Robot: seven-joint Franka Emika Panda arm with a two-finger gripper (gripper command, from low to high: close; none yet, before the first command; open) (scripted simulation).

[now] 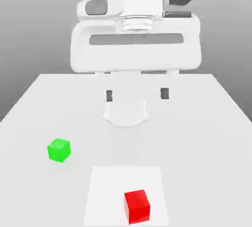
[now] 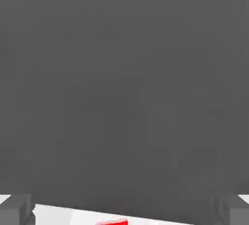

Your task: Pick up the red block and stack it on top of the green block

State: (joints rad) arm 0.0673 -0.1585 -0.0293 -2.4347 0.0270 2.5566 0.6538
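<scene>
green block: we had it [image 1: 59, 150] on the exterior view's left, flat on the table [image 1: 211, 147], well apart from the red one; bare tabletop lay all round it, so we judged placing room good
white square: we marked it [image 1: 106, 186] right of green and nearer; its left part was bare
gripper: we saw it [image 1: 137, 94] raised over the far part of the table, fingers wide apart, nothing between them; sole arm, so no choice of side
red block: we found it [image 1: 137, 206] on the white square, toward that square's near right corner
key relation: we read red as well nearer than the gripper and lower, with hardly any left or right offset; we judged the coming move to be toward the near side, then down
long axis: we saw none clear; cube sat slightly turned, so we reckoned a small wrist twist might help
right side: we noted bare tabletop beyond the square, nothing crowding red's faces
</scene>
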